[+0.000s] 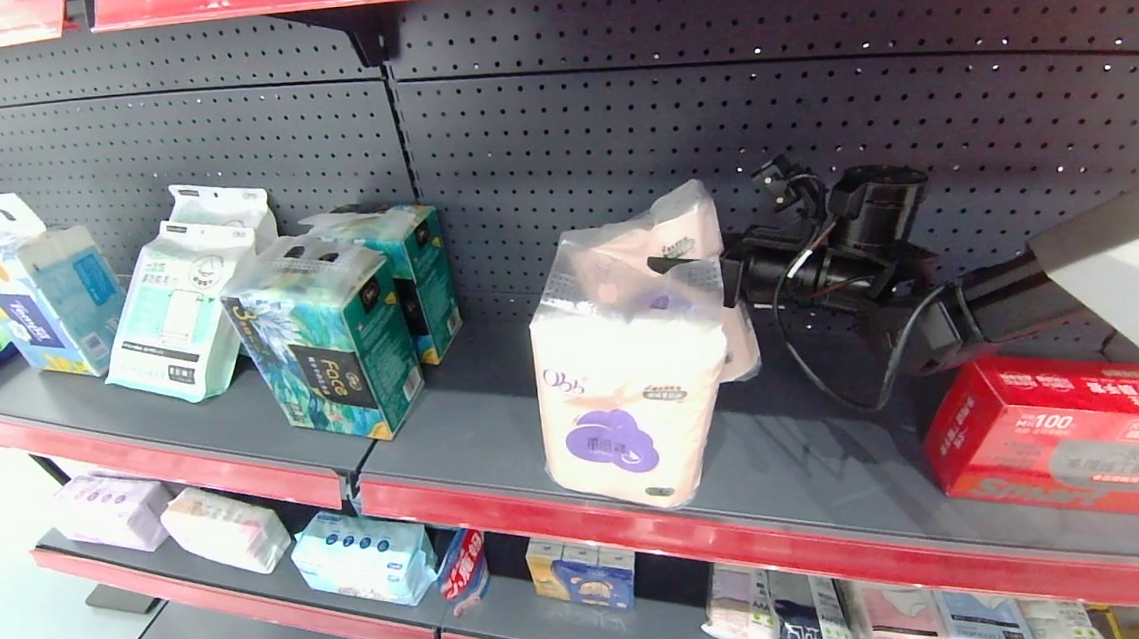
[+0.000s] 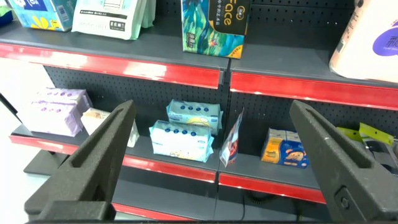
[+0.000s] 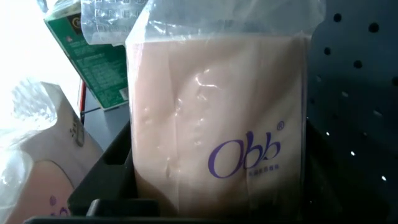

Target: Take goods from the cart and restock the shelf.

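1. Right wrist view: the right claw [image 3: 214, 186] is closed about the held pack [image 3: 211, 106] of paper rolls. One dark finger lies against each of the pack's lower sides.
2. The held pack looks light and soft. I judge it will squash under a hard squeeze but is not fragile.
3. Its clear film is glossy and loose, and crumpled at the top, so it could slide or stretch. The firm body of the rolls seems the best place to grip, not the slack flap.
4. The held pack is tilted just behind the front pack [image 1: 625, 396] and close to the pegboard back.
5. The left claw [image 2: 217, 180] gapes wide and carries nothing. It hangs lower than the front pack, facing the lower shelves.
6. A green pack [image 1: 330, 336] stands to the robot's left of the front pack, and a red box [image 1: 1069, 435] lies well apart to its right.
7. The front pack covers the held pack's base, so I cannot tell whether it rests on the shelf or hangs lifted. The right claw's fingertips are buried behind film, and the red box is cut off at the edge.
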{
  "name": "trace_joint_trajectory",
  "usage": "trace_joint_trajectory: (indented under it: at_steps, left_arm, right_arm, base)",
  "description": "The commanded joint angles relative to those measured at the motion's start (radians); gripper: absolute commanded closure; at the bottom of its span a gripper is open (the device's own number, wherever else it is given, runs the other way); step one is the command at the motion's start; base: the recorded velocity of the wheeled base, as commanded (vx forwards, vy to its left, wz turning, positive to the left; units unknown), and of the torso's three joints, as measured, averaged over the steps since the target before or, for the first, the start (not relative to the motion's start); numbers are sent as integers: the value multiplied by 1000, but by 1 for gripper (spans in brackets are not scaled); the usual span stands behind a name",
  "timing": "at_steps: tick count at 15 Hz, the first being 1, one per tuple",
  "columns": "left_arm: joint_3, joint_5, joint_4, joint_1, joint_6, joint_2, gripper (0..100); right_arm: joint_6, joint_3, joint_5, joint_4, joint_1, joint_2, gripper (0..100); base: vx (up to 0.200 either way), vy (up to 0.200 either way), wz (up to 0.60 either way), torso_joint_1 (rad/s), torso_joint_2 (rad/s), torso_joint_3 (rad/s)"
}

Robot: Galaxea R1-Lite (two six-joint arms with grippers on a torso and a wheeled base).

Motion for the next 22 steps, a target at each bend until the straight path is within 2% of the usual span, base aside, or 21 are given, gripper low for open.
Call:
trace_joint_trajectory:
  at_steps: [1,12,18,22]
  left_arm:
    - [0,0,0,0,-1,1,0]
    - [0,0,0,0,-1,1,0]
    - [0,0,0,0,-1,1,0]
    - [0,0,0,0,-1,1,0]
  right_arm:
    - [3,-16,-1,-1,13,8,100]
    - [-11,-7,1,-1,45,36,100]
    - [-68,38,10,2,4,34,100]
    - [-145,79,65,4,-34,30,100]
  base:
    - [0,0,0,0,0,0]
    - [0,0,0,0,0,0]
    - [0,0,0,0,0,0]
    - [0,0,0,0,0,0]
